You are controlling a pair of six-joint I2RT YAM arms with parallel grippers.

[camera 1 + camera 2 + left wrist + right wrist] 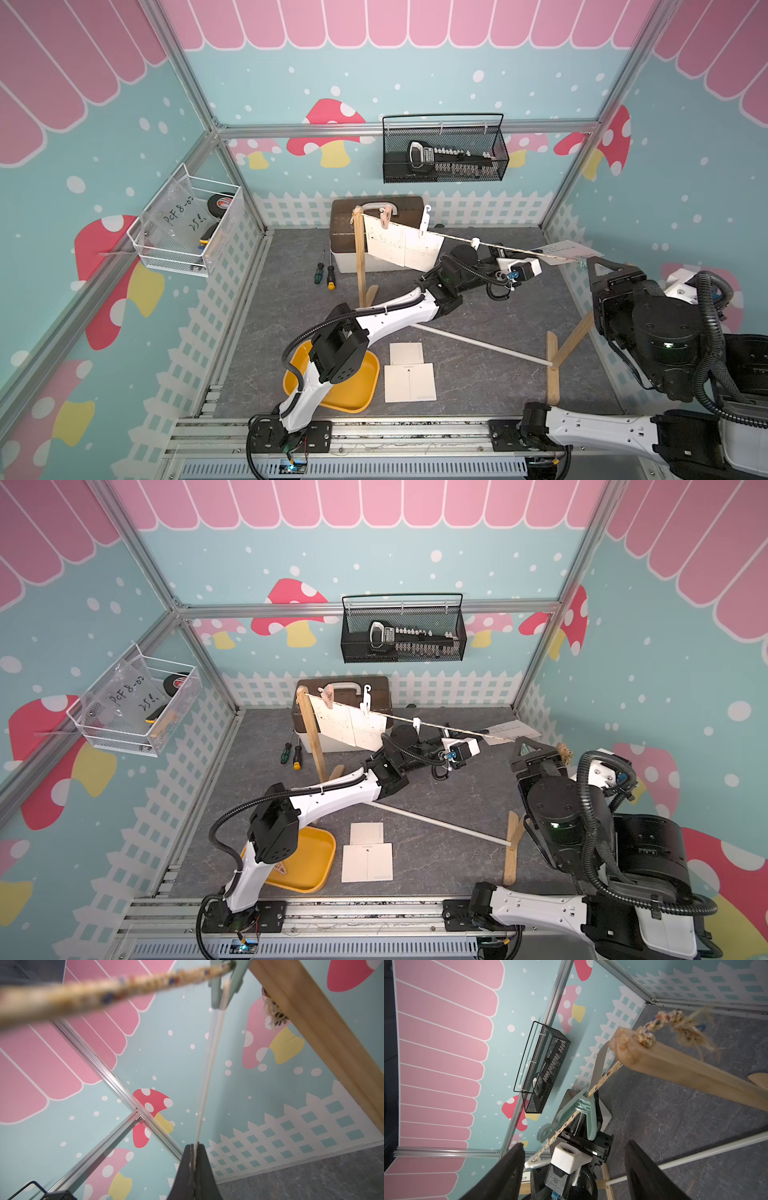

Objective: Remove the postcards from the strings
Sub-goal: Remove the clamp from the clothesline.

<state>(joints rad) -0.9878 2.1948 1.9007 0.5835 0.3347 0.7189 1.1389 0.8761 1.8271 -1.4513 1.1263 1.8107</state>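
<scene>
The string (457, 237) runs between two wooden posts. Two postcards (399, 247) hang side by side at its left end under a pink peg (385, 216) and a white peg (424, 220). A third postcard (571, 249) is at the right end, pinned by a mint peg (224, 985). My left gripper (195, 1145) is shut on that card's lower edge (207, 1068), which shows edge-on. My right gripper (575, 1144) stands open by the right post's top (633, 1051), with the mint peg (583, 1109) ahead between its fingers and apart from them. Two more postcards (409, 380) lie flat on the table.
A loose white peg (475, 242) sits on the string's middle. A white rod (482, 345) joins the posts' feet. A yellow tray (357, 395) lies front left under the left arm. A toolbox (345, 249) and two screwdrivers (324, 274) are at the back. Wire baskets (444, 153) hang on the walls.
</scene>
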